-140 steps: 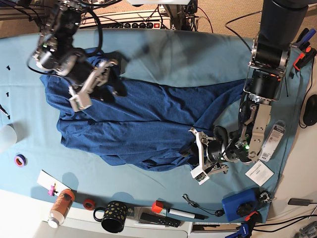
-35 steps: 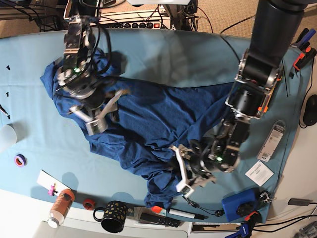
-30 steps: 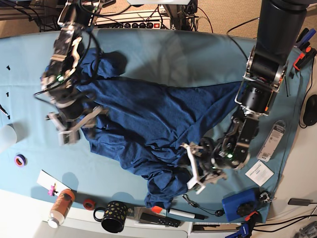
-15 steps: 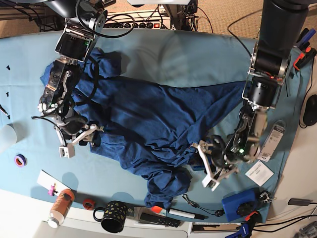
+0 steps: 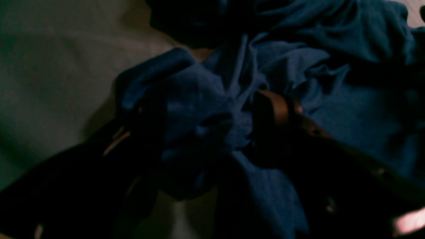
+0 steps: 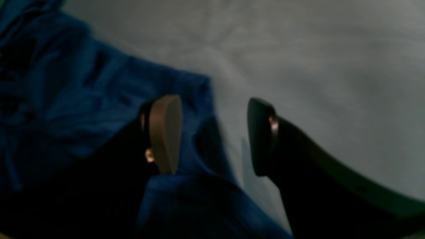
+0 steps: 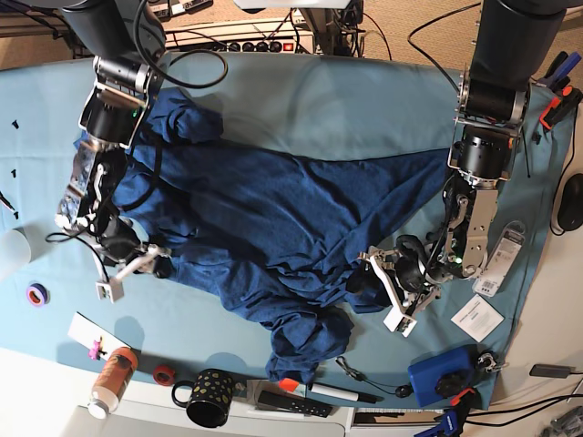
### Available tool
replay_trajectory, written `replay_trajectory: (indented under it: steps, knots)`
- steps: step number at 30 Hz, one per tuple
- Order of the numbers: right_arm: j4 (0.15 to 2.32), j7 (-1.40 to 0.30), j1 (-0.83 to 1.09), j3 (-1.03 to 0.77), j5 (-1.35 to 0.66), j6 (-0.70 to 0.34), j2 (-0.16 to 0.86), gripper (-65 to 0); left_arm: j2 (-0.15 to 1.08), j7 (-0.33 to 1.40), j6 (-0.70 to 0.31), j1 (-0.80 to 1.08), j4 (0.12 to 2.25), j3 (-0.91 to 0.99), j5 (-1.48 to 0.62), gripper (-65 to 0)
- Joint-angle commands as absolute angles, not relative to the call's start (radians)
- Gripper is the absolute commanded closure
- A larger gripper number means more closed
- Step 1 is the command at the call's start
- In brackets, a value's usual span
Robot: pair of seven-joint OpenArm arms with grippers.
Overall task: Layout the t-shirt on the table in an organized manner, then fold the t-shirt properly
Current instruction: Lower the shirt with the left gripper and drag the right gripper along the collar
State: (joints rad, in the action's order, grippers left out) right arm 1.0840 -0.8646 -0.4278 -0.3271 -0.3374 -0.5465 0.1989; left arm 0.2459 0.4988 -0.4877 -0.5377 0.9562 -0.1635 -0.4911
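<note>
One t-shirt (image 7: 264, 218), one table (image 7: 364, 109). Two grippers: left gripper (image 7: 390, 289), right gripper (image 7: 132, 270). One black polka-dot mug (image 7: 208, 398). One orange bottle (image 7: 113, 379). Two tape rolls: purple tape roll (image 7: 36, 294), red tape roll (image 7: 163, 374). One blue box (image 7: 439, 376). One marker (image 7: 335, 393). One paper card (image 7: 476, 318).
</note>
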Motion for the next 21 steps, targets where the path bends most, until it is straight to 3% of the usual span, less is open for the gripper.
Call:
replay_trajectory:
  steps: [1, 7, 12, 14, 18, 21]
  knots:
    - [1.07, -0.829, -0.473, -0.327, -0.355, -0.555, 0.209, -31.8, 0.249, 0.472, -0.494, -0.57, 0.974, -0.159, -0.504, -39.9]
    - [0.893, -0.805, -0.521, -0.327, -0.355, -0.555, 0.207, -31.8, 0.249, 0.471, -0.495, -0.57, 0.974, -0.159, -0.503, -39.9]
    - [0.868, -0.793, -0.517, -0.327, -0.356, -0.554, 0.208, -31.3, 0.249, 0.471, -0.495, -0.57, 0.974, -0.159, -0.503, -39.9]
    - [0.868, -0.783, -0.518, -0.327, -0.355, -0.554, 0.208, -23.9, 0.249, 0.471, -0.495, -0.57, 0.974, -0.159, -0.503, -39.9]
    - [0.868, -0.769, -0.518, -0.327, -0.355, -0.554, 0.208, 0.0, 0.249, 0.471, -0.495, -0.57, 0.974, -0.159, -0.503, -39.9]
    - [0.868, -0.729, -0.519, -0.327, -0.346, -0.554, 0.208, 0.0, 0.249, 0.471, -0.495, -0.57, 0.974, -0.159, -0.503, -39.9]
